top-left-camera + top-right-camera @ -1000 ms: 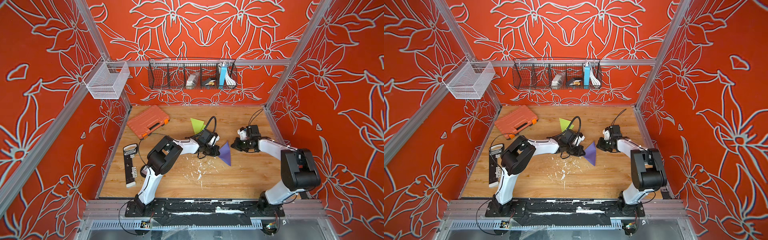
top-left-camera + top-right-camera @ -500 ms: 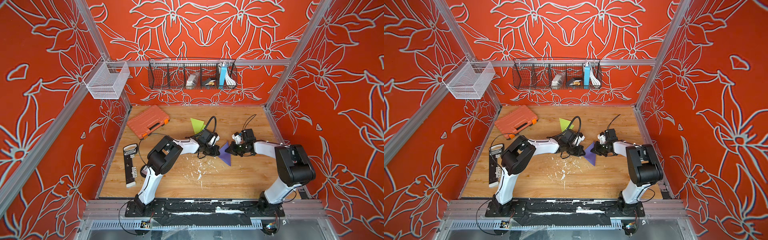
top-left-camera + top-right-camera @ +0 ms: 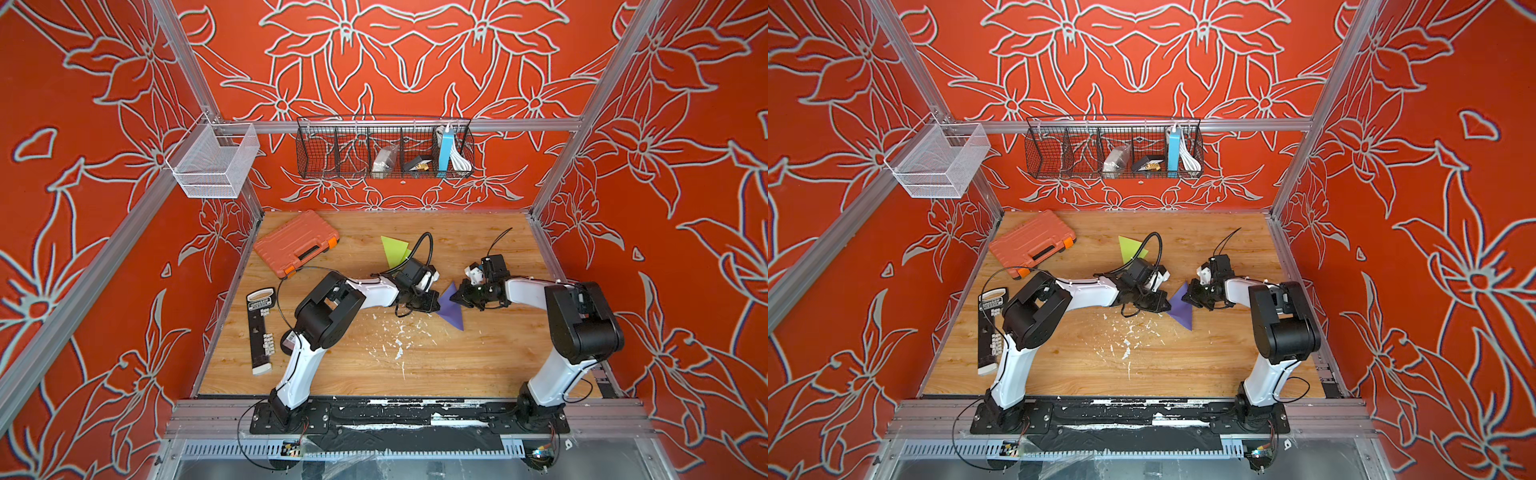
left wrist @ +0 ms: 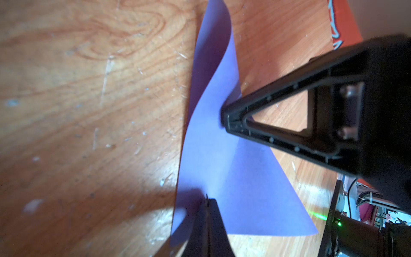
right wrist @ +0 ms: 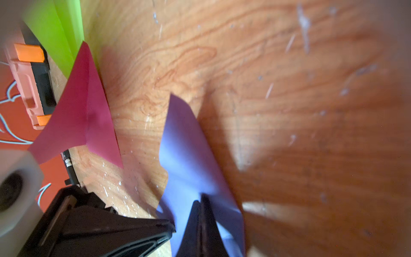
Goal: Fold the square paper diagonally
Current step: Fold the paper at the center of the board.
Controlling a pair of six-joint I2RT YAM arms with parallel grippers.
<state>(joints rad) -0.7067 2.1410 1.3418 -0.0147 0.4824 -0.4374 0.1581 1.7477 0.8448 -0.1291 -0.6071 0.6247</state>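
Note:
The purple paper (image 3: 451, 305) (image 3: 1181, 311) lies mid-table, folded into a triangle with one flap bowing up. My left gripper (image 3: 434, 301) (image 3: 1166, 306) is shut, its tip resting on the paper's left edge; in the left wrist view the closed tip (image 4: 206, 198) sits over the purple sheet (image 4: 222, 173). My right gripper (image 3: 456, 297) (image 3: 1187, 297) is also shut, its tip down on the paper's right side (image 5: 201, 199), over the sheet (image 5: 186, 146). The two tips stand close together, facing each other. I see no paper between either pair of jaws.
A green folded paper (image 3: 395, 249) and an orange tool case (image 3: 297, 243) lie behind the left arm. A magenta folded paper (image 5: 82, 111) shows near them. A black keypad tool (image 3: 259, 328) lies at the left edge. White scraps (image 3: 399, 336) dot the wood. Wire baskets (image 3: 384, 151) hang on the back wall.
My right gripper has moved left from beside the paper until its shut tip sits on the purple sheet. The left gripper has stayed in place.

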